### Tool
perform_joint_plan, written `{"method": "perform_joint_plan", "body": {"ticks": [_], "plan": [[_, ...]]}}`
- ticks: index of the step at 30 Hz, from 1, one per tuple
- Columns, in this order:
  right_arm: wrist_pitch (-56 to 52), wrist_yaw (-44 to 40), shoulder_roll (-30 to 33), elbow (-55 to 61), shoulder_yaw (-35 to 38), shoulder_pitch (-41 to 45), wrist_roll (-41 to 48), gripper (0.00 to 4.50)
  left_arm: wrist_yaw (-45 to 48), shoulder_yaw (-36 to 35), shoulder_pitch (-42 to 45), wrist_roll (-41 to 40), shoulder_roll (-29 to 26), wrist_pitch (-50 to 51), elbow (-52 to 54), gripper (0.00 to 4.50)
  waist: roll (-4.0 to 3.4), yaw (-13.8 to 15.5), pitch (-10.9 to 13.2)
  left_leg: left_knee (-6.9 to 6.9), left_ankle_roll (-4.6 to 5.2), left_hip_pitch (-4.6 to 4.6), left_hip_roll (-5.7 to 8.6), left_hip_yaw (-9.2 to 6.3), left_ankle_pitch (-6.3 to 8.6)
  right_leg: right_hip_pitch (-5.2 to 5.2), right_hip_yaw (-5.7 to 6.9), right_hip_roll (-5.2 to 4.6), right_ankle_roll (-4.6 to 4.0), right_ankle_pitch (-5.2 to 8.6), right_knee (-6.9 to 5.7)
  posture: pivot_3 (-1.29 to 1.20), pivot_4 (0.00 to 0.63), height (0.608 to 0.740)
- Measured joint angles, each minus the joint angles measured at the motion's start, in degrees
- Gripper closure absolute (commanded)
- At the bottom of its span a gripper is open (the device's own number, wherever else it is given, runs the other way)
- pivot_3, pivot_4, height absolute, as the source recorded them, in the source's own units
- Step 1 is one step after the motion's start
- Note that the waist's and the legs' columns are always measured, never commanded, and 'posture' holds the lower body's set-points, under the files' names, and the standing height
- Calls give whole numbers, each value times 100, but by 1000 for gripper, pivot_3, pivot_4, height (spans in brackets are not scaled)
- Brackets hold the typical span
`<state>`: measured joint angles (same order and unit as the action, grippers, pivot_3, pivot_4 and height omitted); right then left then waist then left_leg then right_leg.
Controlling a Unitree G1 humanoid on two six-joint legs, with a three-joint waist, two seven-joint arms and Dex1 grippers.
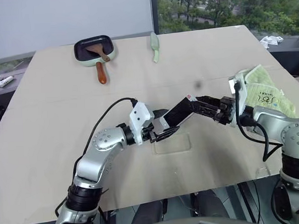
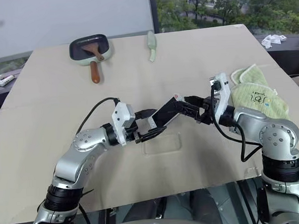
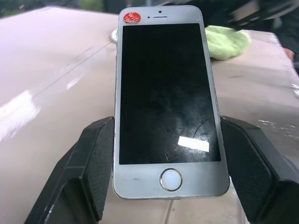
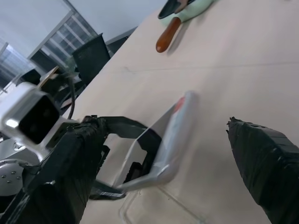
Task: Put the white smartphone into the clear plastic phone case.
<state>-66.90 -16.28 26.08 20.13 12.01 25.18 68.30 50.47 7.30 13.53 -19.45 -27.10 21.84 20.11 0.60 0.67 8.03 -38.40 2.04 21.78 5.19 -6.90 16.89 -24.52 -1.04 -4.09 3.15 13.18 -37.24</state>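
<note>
Head view: the left pincer [image 1: 158,133] is clamped on the phone [image 1: 177,115] at its lower end; the phone's long axis rises toward the right pincer [image 1: 209,108], whose fingers stand wide apart at the phone's top. The case [image 1: 171,144] lies on the bench [image 1: 54,96] directly below.

Left wrist: pads [image 3: 96,158] press the phone's side edges.

Right wrist: the phone [image 4: 170,135] lies between the spread fingers [image 4: 261,158], above the case [image 4: 154,210].

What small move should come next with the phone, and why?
Probably lower the white smartphone toward the clear plastic phone case lying beneath it. The left hand grips the phone's lower end above the table, and the right hand is open at its top end.
</note>
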Motion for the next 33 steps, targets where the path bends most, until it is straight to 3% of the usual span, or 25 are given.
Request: {"method": "perform_joint_plan", "body": {"ticks": [7,11,17,22,23,24,33], "plan": [[-454,-847,935,-150,-243,114,202,0,1396,277,312,23,-797,-878,-413,1652,-11,-2,7,0,2,5,0,2,0,-3,1,1,0,0,3,0,150,740],[-649,-1930,1479,-205,-881,391,73,0,2444,637,875,240,-1141,-1772,-875,1652,-14,-5,9,-1,3,7,0,2,1,-1,4,0,1,0,10,0,150,740],[-56,-3996,2330,-438,-2225,1288,-1104,0,3676,1027,1852,251,-1151,-2487,-1702,1652,-14,-27,14,-5,7,16,0,1,3,-6,31,2,2,-1,17,0,150,740],[264,-5037,2586,-694,-2896,1854,-1841,0,4116,1283,2332,261,-1169,-3154,-2320,1652,-14,-81,13,-2,8,23,-1,-7,4,-10,32,-1,2,-1,27,0,150,740],[265,-5179,2580,-749,-3064,1903,-1965,255,4141,1381,2400,299,-1172,-3316,-2439,1652,-14,-95,14,-2,8,27,0,-9,4,-11,30,-2,3,-1,29,0,150,740],[259,-5248,2581,-791,-3166,1925,-2060,523,4164,1430,2443,339,-1172,-3434,-2529,1652,-13,-105,14,-4,8,32,0,-11,4,-15,29,-4,3,-1,29,0,150,740],[-495,-5371,2219,-1164,-3479,2094,-2309,523,4179,1619,3048,686,-922,-4761,-3421,1652,-13,-132,14,-19,8,47,2,-24,4,-24,31,-5,3,-2,23,0,150,740]]}}
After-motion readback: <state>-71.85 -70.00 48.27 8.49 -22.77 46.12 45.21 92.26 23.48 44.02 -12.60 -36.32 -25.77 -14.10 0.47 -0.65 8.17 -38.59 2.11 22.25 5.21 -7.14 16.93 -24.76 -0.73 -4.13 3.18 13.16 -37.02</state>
